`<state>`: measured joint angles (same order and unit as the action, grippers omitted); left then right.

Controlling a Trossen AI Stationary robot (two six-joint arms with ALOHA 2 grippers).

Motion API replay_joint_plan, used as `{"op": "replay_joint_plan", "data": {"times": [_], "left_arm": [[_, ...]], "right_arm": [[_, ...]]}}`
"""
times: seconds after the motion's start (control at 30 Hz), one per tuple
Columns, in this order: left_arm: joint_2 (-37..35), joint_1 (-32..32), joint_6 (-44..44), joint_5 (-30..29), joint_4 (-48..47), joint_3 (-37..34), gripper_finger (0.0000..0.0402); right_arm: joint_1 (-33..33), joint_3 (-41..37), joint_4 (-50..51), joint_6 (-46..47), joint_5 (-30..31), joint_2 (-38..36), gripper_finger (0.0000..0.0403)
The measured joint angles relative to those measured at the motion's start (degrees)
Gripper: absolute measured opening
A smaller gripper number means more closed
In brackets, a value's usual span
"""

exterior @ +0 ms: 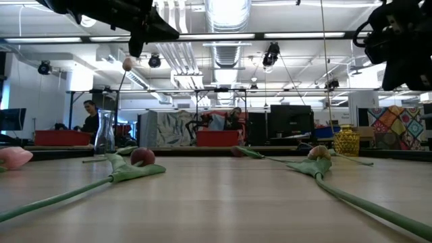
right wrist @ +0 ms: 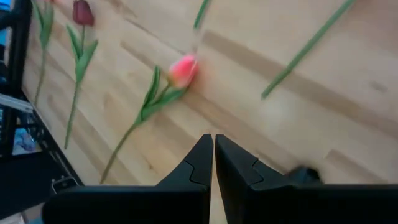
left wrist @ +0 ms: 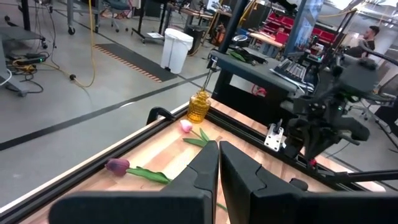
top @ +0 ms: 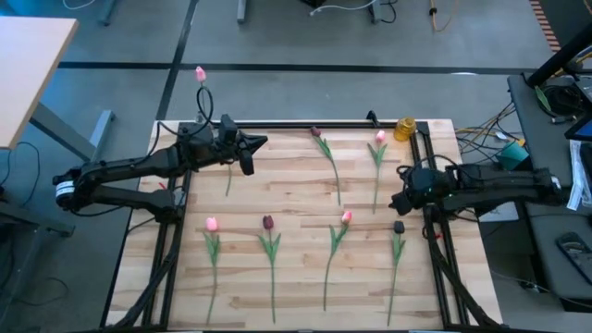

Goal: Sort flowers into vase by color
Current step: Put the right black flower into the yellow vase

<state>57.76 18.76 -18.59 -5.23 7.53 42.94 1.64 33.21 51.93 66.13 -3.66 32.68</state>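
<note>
Several tulips lie flat on the wooden table. In the far row are a maroon one and a pink one. In the near row are a pink one, a maroon one, a pink one and a dark one. One pink tulip stands in a clear vase at the far left corner. My left gripper hangs shut and level above the far left. My right gripper is shut, slanting down near the right edge, above the dark tulip.
A yellow vase stands at the far right corner. A green stem lies on the table below my left gripper, its head hidden by the arm. Black rails border the table. A person is in the room far behind.
</note>
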Motion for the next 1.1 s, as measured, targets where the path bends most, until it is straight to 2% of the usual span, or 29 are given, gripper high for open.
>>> {"op": "replay_joint_plan", "data": {"times": [0.2,0.33,0.57,0.87,1.1], "left_arm": [[-0.02,0.02,0.29,0.22,0.07,0.09,0.0],[0.11,0.02,-0.3,0.5,0.07,0.1,0.0],[0.07,0.02,-1.45,3.93,0.13,0.09,0.0],[0.04,0.04,-2.69,7.42,-1.34,0.1,0.0],[0.03,0.09,-2.94,7.52,-3.39,0.09,0.0]], "right_arm": [[11.81,1.73,0.01,12.42,2.42,7.94,0.0012],[18.77,4.84,0.02,18.12,-0.66,13.01,0.0013],[28.47,9.93,-0.26,32.5,-1.57,20.52,0.0013],[35.46,10.23,-4.24,51.98,-4.34,27.71,0.0013],[37.27,11.29,-4.94,56.88,-4.35,31.23,0.0024]]}}
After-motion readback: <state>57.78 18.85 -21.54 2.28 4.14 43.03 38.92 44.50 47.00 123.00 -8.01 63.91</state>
